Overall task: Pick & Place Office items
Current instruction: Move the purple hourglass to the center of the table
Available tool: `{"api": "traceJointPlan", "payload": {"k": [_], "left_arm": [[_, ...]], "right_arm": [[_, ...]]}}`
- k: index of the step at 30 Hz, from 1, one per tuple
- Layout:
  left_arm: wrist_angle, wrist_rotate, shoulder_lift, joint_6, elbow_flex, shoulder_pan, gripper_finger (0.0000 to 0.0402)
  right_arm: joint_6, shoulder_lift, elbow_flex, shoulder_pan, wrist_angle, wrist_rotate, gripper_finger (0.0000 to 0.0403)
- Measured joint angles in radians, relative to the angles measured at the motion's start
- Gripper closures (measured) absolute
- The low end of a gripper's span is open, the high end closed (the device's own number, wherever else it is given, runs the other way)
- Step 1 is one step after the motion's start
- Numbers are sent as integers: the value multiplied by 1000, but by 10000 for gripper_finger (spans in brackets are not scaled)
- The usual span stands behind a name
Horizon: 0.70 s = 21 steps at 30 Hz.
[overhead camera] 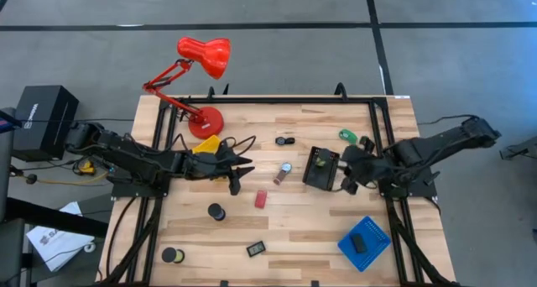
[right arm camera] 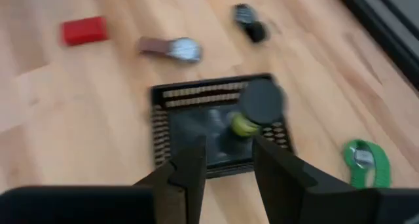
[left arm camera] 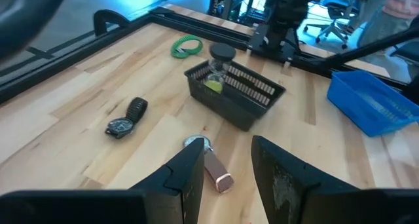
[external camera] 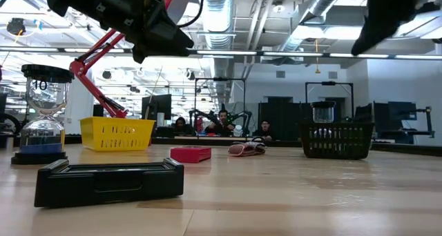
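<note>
My left gripper (overhead camera: pixel 237 178) hangs open above the table's middle left, nothing between its fingers (left arm camera: pixel 226 155). Beyond its tips lie a pink-strapped watch (left arm camera: pixel 209 160) and a black watch (left arm camera: pixel 126 118). My right gripper (overhead camera: pixel 346 176) stands open at the right edge of the black basket (overhead camera: pixel 321 167), above it and tipped down (right arm camera: pixel 229 149). In the basket is a small hourglass (right arm camera: pixel 254 109) with a black cap and yellow-green sand. A red block (overhead camera: pixel 261 199), a green watch (overhead camera: pixel 347 136), two black-capped hourglasses (overhead camera: pixel 216 211) (overhead camera: pixel 172 255) and a black block (overhead camera: pixel 257 248) lie loose on the wood.
A red desk lamp (overhead camera: pixel 201 60) stands at the far left, with a yellow tray (overhead camera: pixel 208 144) near its base. A blue tray (overhead camera: pixel 365 241) holding a dark item sits near right. Black frame rails (overhead camera: pixel 382 127) run along the table's sides.
</note>
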Motion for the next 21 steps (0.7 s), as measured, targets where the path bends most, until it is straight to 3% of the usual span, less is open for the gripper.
{"api": "traceJointPlan", "payload": {"k": [8,15,21], "left_arm": [[47,0,0,-10,0,57,279],[95,0,0,-10,0,102,279],[100,0,0,-10,0,125,279]], "right_arm": [[64,-99,-148,-254,42,105,291],[68,-59,-155,-492,73,102,291],[-12,25,-155,-624,94,104,291]]}}
